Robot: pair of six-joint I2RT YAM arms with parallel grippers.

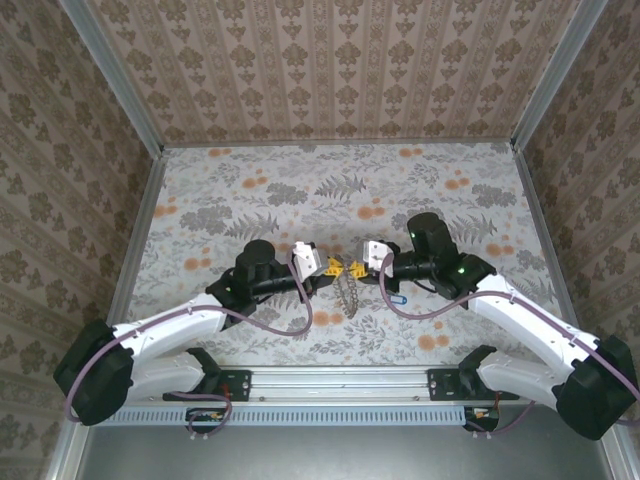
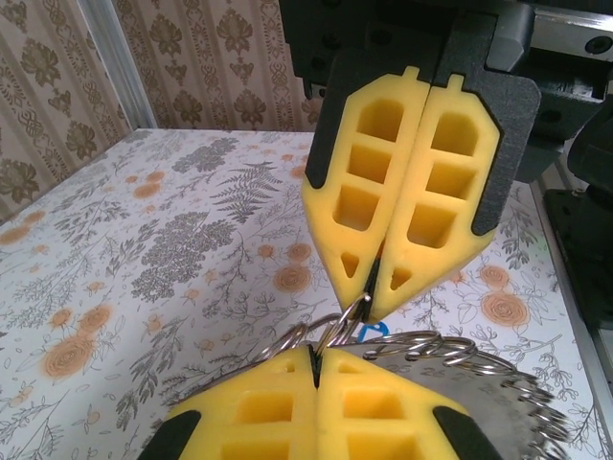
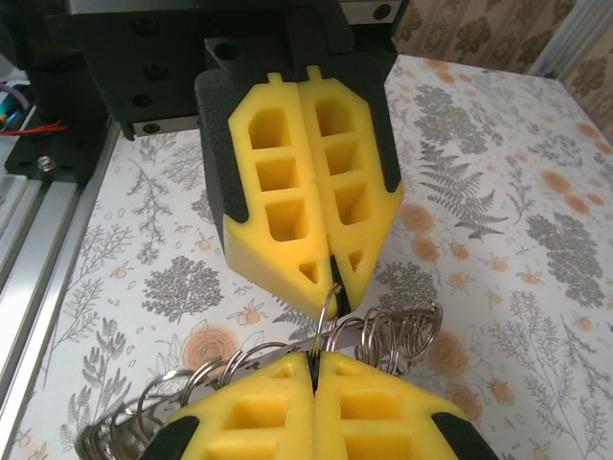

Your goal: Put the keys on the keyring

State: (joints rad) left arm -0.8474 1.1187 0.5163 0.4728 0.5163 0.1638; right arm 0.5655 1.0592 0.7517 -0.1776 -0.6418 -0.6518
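My two grippers meet tip to tip over the middle of the table, the left gripper (image 1: 333,267) facing the right gripper (image 1: 355,269). Both are shut on one thin steel keyring (image 2: 337,331) that stands edge-on between them. In the left wrist view my left gripper (image 2: 316,353) pinches its lower side and the right gripper (image 2: 371,292) its upper side. In the right wrist view the right gripper (image 3: 314,359) holds it from below, the left gripper (image 3: 335,287) from above. The keys (image 1: 347,295) hang below as a chain, their small rings (image 3: 397,335) bunched beside the pinch.
A small blue object (image 1: 399,297) lies on the floral tabletop (image 1: 300,190) just under the right arm. Patterned walls with metal corner posts (image 1: 115,75) close in the back and both sides. A metal rail (image 1: 340,378) runs along the near edge.
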